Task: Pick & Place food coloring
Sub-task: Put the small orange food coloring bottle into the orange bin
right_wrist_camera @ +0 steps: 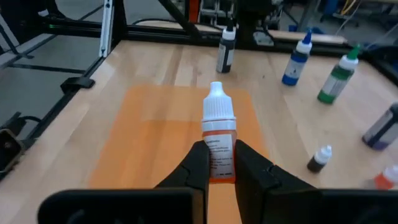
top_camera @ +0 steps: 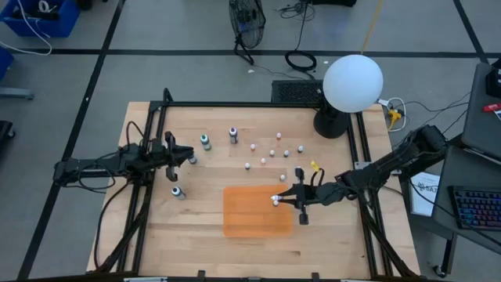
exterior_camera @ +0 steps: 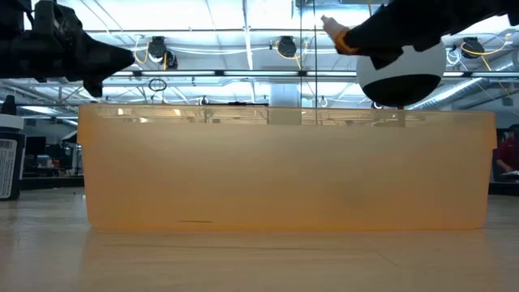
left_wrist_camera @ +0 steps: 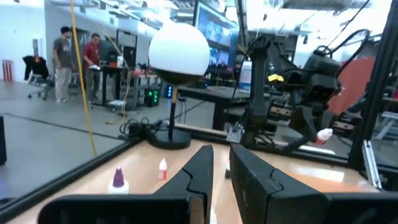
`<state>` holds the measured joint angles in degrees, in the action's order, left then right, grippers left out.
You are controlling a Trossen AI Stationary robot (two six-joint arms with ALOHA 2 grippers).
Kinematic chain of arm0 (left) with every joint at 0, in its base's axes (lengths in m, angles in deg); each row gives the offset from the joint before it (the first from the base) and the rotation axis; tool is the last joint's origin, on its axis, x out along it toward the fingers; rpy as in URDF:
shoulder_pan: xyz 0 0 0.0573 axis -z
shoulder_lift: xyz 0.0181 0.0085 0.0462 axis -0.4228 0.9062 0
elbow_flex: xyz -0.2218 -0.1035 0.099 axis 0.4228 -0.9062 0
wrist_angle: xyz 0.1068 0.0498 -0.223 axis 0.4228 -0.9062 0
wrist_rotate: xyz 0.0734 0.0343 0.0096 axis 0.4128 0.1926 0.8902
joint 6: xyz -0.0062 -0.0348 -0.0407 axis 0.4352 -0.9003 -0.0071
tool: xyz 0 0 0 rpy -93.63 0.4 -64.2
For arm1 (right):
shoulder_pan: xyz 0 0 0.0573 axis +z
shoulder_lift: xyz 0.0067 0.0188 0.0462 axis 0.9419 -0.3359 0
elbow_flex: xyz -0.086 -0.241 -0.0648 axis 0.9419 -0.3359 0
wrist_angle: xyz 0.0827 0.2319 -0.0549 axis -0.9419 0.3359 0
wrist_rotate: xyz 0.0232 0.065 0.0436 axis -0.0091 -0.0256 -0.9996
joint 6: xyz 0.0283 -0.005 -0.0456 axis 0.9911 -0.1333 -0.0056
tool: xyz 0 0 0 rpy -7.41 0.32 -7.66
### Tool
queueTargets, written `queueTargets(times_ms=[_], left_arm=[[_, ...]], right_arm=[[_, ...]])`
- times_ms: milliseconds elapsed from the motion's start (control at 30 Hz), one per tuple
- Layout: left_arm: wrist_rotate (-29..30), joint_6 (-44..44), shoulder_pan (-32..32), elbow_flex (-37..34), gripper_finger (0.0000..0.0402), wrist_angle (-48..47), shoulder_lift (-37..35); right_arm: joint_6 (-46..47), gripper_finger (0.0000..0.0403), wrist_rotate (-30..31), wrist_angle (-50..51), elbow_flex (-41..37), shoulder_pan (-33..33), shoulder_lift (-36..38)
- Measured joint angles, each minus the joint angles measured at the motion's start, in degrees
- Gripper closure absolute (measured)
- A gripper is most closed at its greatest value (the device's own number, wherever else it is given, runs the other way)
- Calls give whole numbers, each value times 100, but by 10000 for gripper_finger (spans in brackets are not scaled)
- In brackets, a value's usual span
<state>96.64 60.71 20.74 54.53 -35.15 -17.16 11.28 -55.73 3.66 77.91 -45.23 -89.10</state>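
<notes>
While the left arm waits at the table's left edge, its gripper [top_camera: 190, 157] slightly open and empty, the right gripper [top_camera: 279, 200] hangs over the right edge of an orange tray [top_camera: 246, 223], clamped on an orange bottle [right_wrist_camera: 219, 146] with a white cap, held upright between its fingers [right_wrist_camera: 196, 165]. Small print covers that bottle's label, too fine to read.

Pale wood planks make up the tabletop [top_camera: 196, 235], framed by black rails. Other bottles stand loose on it, all clear of the tray: a teal one [top_camera: 205, 142] and a purple one [top_camera: 233, 135] toward the far side, a dark one [top_camera: 178, 192] near the left arm, and a scatter of small white-capped ones [top_camera: 266, 150] in the middle. From the right wrist, black [right_wrist_camera: 226, 51], blue [right_wrist_camera: 295, 63] and green [right_wrist_camera: 336, 78] bottles show beyond the tray, with a tiny dark one [right_wrist_camera: 319, 158] closer in. A white globe lamp [top_camera: 352, 82] on a black base sits at the far right corner.

Beyond the table, the floor is grey with dark lines; a fan [top_camera: 246, 19] and coiled cables lie there, a keyboard [top_camera: 477, 210] sits off to the right, and a blue bin [top_camera: 43, 16] far left. Two people [left_wrist_camera: 74, 59] stand by desks across the room, under rows of ceiling lights [exterior_camera: 243, 36].
</notes>
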Motion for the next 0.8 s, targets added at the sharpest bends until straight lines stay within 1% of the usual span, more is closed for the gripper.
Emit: queueTargets(times_ms=[67, 167, 267, 333, 400, 500, 633, 733, 800], left_arm=[[-1, -172, 0, 0, 346, -63, 13], [-58, -532, 8, 56, 346, -14, 237], [-88, -717, 134, 527, 346, -244, 921], [32, -851, 260, 895, 345, -365, 1709], [113, -827, 403, 1380, 341, -254, 2610], [138, -282, 664, 2260, 316, -187, 4047], [153, 679, 974, 3506, 254, -325, 5730], [162, 1204, 1129, 4438, 202, -763, 6682], [319, 1353, 1173, 4924, 174, -1190, 7233]], right_arm=[[-160, 369, -5, -178, 0, -85, -128], [-271, 369, -23, -345, 2, -241, -304], [-332, 369, -424, -649, 2, -436, -499], [-373, 369, -619, -852, 2, -569, -621], [-451, 369, -729, -990, 7, -702, -740], [-479, 369, -757, -1089, 7, -889, -826], [-543, 369, -757, -1080, 7, -1059, -836], [-652, 369, -759, -1103, 7, -1126, -835], [-709, 369, -759, -1126, 7, -1136, -835]])
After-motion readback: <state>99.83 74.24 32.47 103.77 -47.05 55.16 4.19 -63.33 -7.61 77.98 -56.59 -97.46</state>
